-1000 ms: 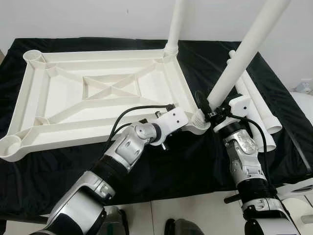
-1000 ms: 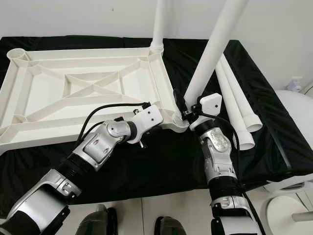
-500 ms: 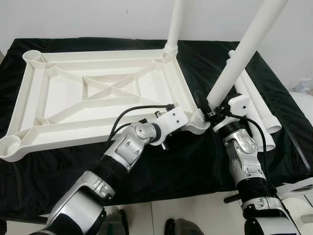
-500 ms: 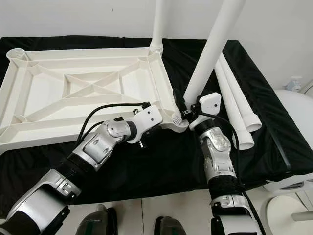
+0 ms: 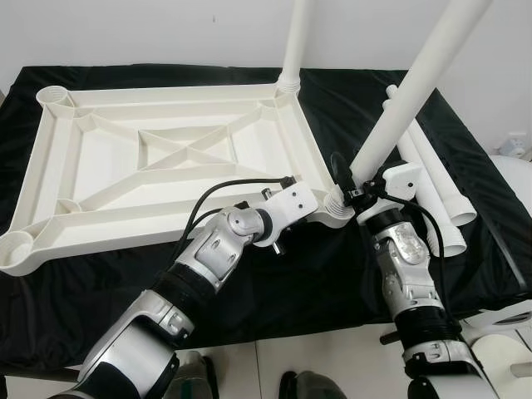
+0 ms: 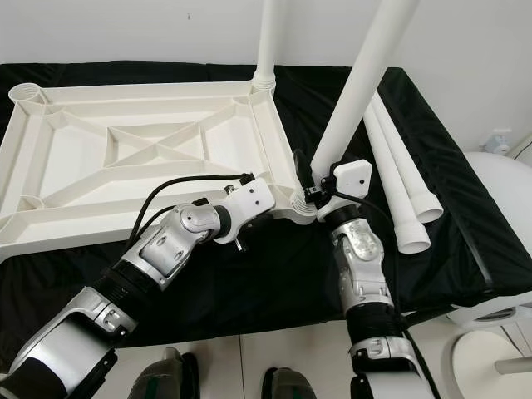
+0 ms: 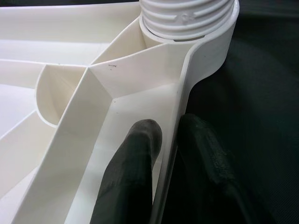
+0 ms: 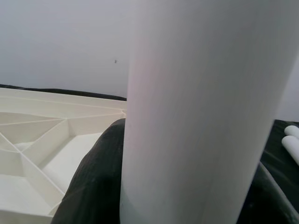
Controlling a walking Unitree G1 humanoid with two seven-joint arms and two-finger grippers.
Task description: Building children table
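Upturned white tabletop [image 5: 166,158], ribbed underside, spanning black cloth [image 5: 291,274]. Left gripper [image 7: 168,140] pinching near-right rim; right gripper [image 5: 353,187] clasping tilted leg [image 5: 399,108] at corner socket [image 5: 337,208].

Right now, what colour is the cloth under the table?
Black: the cloth shows best in the left eye view.

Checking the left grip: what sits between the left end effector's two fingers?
The tabletop's thin rim wall, just below the threaded corner socket. One finger is inside the rim, the other outside over black cloth, seen in the left wrist view.
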